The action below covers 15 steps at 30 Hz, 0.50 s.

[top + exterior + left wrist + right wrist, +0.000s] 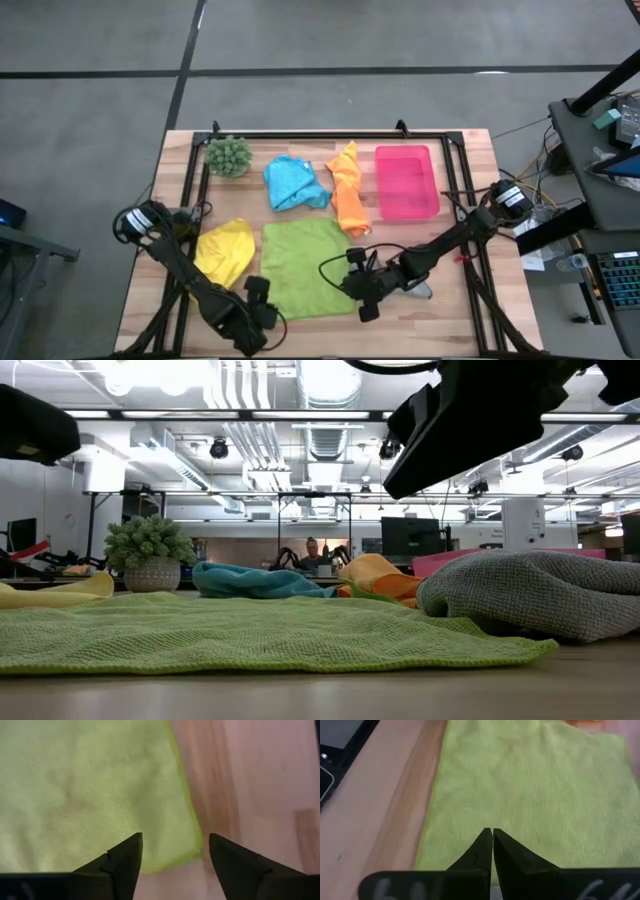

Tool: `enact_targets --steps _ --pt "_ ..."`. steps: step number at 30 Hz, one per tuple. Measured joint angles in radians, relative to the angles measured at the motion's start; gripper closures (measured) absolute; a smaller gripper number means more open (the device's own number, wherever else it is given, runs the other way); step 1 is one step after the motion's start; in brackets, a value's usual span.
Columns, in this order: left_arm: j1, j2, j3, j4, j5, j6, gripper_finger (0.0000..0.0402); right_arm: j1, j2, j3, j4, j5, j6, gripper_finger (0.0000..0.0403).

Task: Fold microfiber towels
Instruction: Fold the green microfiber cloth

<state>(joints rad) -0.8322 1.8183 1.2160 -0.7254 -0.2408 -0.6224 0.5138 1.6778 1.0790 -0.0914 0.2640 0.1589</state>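
Now we hold our left gripper (172,855) apart over the lime green towel (300,262); our right gripper (492,842) is pressed together.

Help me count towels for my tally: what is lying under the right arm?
A grey towel lies crumpled on the table beside the lime green towel. From above, the right hand and forearm cover most of it.

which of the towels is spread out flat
The lime green towel, lying open near the table's front edge; the blue, orange and yellow ones are crumpled.
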Motion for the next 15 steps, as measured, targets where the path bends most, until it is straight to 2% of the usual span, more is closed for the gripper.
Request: enact_targets --steps 6,15 --pt "-0.003 0.001 -0.004 0.000 0.051 -0.001 0.0253 0.001 0.000 0.000 0.000 -0.001 0.002 0.0394" --pt "-0.002 0.001 -0.021 0.000 0.053 -0.008 0.0392 0.001 0.020 -0.001 0.008 -0.002 0.026 0.0394"
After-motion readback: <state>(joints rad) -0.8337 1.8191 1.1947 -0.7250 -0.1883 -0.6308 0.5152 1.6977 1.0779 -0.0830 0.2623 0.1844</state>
